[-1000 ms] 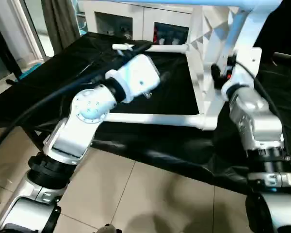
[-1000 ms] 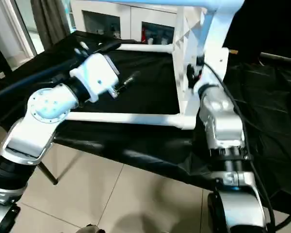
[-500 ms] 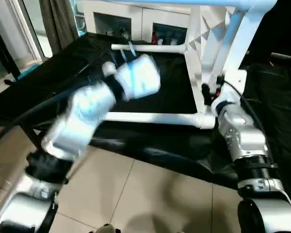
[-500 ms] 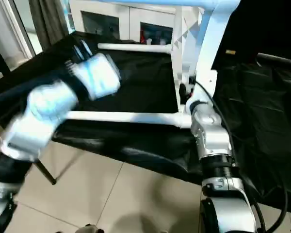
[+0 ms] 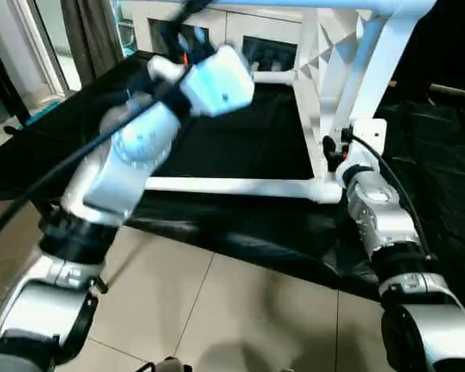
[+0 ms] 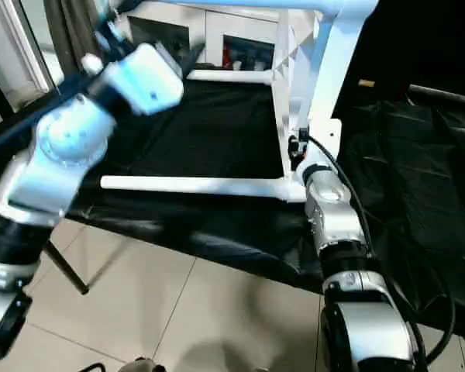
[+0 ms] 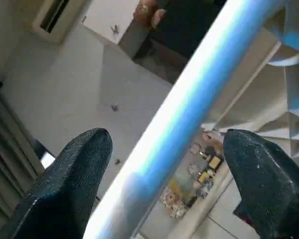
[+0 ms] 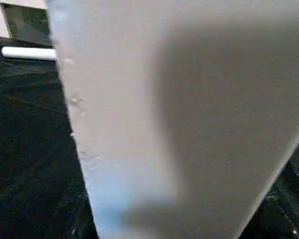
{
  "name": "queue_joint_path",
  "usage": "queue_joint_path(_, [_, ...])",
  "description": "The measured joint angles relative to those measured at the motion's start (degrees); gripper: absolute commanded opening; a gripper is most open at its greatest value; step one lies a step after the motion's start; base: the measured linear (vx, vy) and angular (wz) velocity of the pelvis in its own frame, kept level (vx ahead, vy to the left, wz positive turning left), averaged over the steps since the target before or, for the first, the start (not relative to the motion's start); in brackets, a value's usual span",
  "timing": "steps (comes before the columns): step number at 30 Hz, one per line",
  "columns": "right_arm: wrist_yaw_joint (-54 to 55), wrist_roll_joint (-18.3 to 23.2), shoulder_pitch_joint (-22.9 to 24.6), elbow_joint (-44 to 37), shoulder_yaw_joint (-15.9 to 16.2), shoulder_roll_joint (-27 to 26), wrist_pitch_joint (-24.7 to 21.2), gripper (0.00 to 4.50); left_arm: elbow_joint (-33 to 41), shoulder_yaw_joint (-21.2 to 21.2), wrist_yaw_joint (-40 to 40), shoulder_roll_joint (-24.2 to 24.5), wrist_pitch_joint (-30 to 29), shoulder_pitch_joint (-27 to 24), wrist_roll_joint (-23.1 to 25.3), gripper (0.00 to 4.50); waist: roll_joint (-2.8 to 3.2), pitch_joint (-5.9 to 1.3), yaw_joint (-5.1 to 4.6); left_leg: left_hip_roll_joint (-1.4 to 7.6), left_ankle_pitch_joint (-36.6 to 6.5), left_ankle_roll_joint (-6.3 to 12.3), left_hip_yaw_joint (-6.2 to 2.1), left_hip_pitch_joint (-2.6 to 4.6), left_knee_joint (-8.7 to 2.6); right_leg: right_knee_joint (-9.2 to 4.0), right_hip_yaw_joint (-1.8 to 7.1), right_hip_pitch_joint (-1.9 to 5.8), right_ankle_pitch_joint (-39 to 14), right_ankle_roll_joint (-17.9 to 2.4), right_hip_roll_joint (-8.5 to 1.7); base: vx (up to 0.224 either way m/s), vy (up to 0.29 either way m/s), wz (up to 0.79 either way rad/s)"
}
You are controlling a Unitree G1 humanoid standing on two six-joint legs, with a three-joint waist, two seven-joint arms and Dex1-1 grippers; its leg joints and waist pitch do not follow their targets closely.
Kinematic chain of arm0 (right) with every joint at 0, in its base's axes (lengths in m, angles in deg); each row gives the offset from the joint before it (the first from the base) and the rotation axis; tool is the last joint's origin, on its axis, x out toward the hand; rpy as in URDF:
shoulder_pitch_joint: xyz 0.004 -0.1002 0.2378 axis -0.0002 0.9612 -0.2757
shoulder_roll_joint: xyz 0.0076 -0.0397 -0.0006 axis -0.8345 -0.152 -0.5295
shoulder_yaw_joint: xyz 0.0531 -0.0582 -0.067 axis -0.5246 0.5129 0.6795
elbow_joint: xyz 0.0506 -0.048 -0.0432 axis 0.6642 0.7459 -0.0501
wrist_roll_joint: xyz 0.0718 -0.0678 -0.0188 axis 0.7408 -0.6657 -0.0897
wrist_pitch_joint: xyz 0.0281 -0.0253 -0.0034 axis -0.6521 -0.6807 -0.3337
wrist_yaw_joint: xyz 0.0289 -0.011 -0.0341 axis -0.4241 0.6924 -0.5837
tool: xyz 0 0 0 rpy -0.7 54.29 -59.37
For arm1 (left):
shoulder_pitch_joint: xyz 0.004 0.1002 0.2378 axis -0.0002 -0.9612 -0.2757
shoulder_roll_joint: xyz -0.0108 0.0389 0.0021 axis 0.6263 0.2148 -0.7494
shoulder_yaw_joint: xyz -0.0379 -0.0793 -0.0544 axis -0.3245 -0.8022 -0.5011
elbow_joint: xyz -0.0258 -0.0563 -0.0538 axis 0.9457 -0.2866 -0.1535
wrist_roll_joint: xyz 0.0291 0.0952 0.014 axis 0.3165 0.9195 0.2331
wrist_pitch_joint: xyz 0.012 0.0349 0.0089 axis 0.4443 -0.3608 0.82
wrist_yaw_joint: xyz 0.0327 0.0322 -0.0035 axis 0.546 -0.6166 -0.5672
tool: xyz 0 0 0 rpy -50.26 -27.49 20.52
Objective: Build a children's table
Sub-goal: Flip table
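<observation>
The children's table lies on its side on the black-covered bench. Its white top (image 5: pixel 349 70) stands on edge. One leg (image 5: pixel 232 185) runs along the bench toward the left, a second leg (image 5: pixel 275 77) lies further back, and an upper leg (image 5: pixel 294 5) spans overhead. My left gripper (image 7: pixel 164 164) is raised and open, its black fingers (image 7: pixel 74 184) on either side of the upper leg (image 7: pixel 189 104), apart from it. My right gripper (image 5: pixel 337 147) sits against the top's lower corner, where the near leg joins, with white plastic (image 8: pixel 179 119) right up against it.
A white cabinet with glass fronts (image 5: pixel 271 43) stands behind the bench. Black cloth (image 5: pixel 248 132) covers the bench and drapes over its front edge. Tiled floor (image 5: pixel 217 310) lies below. Curtains (image 5: pixel 85 39) hang at the back left. Small objects show far off.
My left arm has swung up from over the bench to the upper leg. My right gripper has dropped a little along the top's edge toward its lower corner.
</observation>
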Motion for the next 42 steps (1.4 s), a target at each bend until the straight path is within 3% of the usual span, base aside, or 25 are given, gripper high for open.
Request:
queue_joint_path(5, [-0.11,-0.12,-0.25,1.51,-0.01,-0.01,1.87,1.91,-3.2,0.1,-0.37,0.6,0.65,2.27,2.05,4.12,0.0,0.0,0.01,0.01,0.0,0.0,0.01,-0.02,0.0,0.0,0.0,-0.03,0.01,-0.01,0.01,0.0,0.0,0.0])
queue_joint_path(15, [-0.54,0.19,-0.61,2.77,-0.48,-0.18,3.42,1.89,-17.72,0.75,-5.83,2.7,1.32,7.86,8.1,4.12,0.01,0.0,0.12,0.02,0.01,0.0,0.01,-0.07,-0.01,-0.01,-0.01,-0.09,0.02,-0.03,0.02,0.0,0.0,0.0])
queue_joint_path(28, [-1.15,0.19,-0.6,2.66,-0.48,-0.23,3.47,1.89,-26.58,0.72,-9.18,-0.14,3.4,13.22,8.02,4.12,0.01,0.0,0.2,0.02,0.01,0.01,0.01,-0.08,-0.06,-0.05,-0.03,-0.1,0.04,-0.07,0.02,0.0,0.0,0.0])
queue_joint_path(36, [-1.3,0.07,-0.5,2.4,-0.46,-0.13,3.47,1.89,-27.71,-0.9,-9.07,-0.61,5.21,13.42,4.91,3.52,0.02,0.01,0.19,0.03,0.01,0.0,0.01,-0.09,-0.09,-0.06,-0.04,-0.11,0.04,-0.07,0.02,0.0,0.0,0.0])
queue_joint_path(42, [-1.47,-0.11,-0.5,2.36,-0.45,0.03,3.47,1.89,-28.82,-1.16,-9.16,-0.68,4.73,14.24,5.11,3.08,0.02,0.01,0.19,0.03,0.01,0.0,0.01,-0.09,-0.09,-0.06,-0.04,-0.12,0.04,-0.07,0.02,0.0,0.0,0.0])
